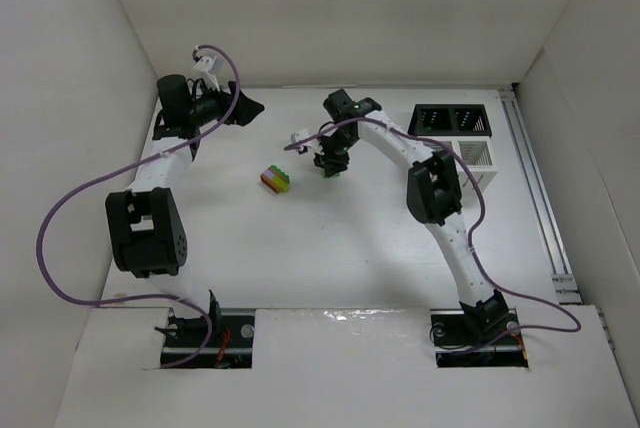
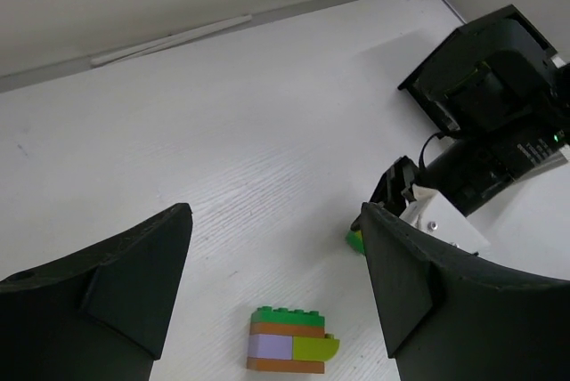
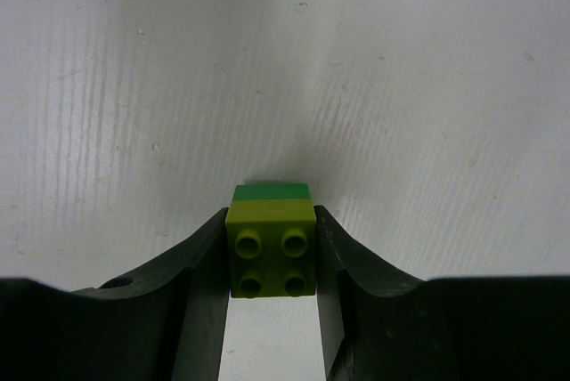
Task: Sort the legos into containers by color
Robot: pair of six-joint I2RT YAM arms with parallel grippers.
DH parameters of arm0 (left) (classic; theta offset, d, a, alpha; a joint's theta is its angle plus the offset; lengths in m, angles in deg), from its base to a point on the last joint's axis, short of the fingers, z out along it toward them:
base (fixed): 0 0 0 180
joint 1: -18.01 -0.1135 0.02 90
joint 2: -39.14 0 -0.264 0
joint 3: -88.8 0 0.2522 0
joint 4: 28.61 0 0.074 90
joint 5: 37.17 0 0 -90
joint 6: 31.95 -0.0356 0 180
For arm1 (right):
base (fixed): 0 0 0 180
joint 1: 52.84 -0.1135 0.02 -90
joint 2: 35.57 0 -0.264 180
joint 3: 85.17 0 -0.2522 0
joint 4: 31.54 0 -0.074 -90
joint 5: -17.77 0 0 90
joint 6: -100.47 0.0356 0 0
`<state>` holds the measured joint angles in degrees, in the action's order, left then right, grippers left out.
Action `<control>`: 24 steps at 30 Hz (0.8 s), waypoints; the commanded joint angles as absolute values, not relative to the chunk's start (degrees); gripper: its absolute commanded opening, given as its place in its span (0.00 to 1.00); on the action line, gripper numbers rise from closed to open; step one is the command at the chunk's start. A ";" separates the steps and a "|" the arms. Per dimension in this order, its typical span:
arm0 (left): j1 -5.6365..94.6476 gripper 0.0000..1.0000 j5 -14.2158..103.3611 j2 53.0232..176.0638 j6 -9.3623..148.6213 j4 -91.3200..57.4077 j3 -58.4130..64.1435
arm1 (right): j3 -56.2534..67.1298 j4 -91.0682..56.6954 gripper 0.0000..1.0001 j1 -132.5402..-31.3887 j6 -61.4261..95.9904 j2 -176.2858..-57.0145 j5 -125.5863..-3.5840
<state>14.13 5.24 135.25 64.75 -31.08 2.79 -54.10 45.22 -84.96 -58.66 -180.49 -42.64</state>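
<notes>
1. The right hand (image 3: pixel 272 219) was closed on a small lime-and-green brick (image 3: pixel 272 252), a finger pressed against each side, low over the desk (image 3: pixel 401 87) in mid-scene.
2. The black bins (image 1: pixel 452 120) and the white bins (image 1: pixel 470 156) lay to its right, the black pair farther back. The right arm was clearly the nearer one.
3. The left hand (image 2: pixel 276 216) hung open and empty at the far left. The mixed brick stack (image 2: pixel 289 343) lay on the desk just near of it.

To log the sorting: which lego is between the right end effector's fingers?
The small lime-and-green pair, inside the right end effector; the taller multicoloured stack sits apart, untouched.
</notes>
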 commanded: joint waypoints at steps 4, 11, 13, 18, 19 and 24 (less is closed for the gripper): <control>13.79 0.73 -6.12 136.96 65.34 -36.03 1.55 | -53.32 43.40 0.00 -80.80 -50.49 -165.33 -29.01; 17.82 0.78 -16.94 133.10 52.79 -31.47 5.95 | -34.35 4.68 0.00 -71.30 -6.73 -148.00 -10.62; 18.88 0.80 -18.96 132.57 52.07 -31.55 6.74 | -29.50 -9.39 0.00 -70.15 4.40 -145.87 -9.04; 21.16 0.81 -21.79 131.16 64.40 -43.38 7.27 | -31.08 -19.33 0.00 -69.54 34.97 -147.54 -3.42; 21.78 0.81 -22.39 131.16 67.51 -49.33 7.27 | -31.08 -27.11 0.00 -69.54 40.64 -148.50 -2.54; 22.93 0.81 -22.93 132.91 92.07 -74.44 7.17 | -25.09 -52.85 0.00 -70.15 67.24 -149.65 -1.03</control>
<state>22.52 -19.87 134.66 73.75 -51.21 7.20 -25.88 -34.03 -69.61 45.49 -148.65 -4.57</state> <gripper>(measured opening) 0.807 0.428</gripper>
